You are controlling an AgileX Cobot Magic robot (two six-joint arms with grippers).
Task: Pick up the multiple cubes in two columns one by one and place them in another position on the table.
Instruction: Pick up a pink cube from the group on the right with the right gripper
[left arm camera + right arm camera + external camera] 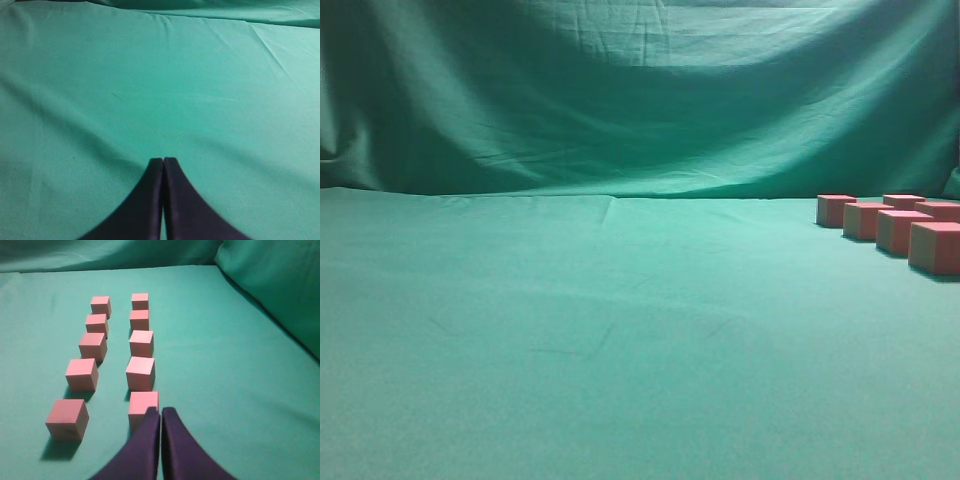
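Note:
Several small pink-red cubes [140, 373] stand in two columns on the teal table [225, 370] in the right wrist view. My right gripper [161, 410] is shut and empty, its tips just above the right edge of the nearest cube [141, 404] of the right column. In the exterior view some of the cubes [899, 229] show at the far right of the table [570, 330]; no arm shows there. My left gripper [163, 160] is shut and empty over bare cloth [150, 90], with no cube in its view.
A draped green backdrop [640, 90] rises behind the table. In the right wrist view a cloth fold [280, 290] rises at the right of the cubes.

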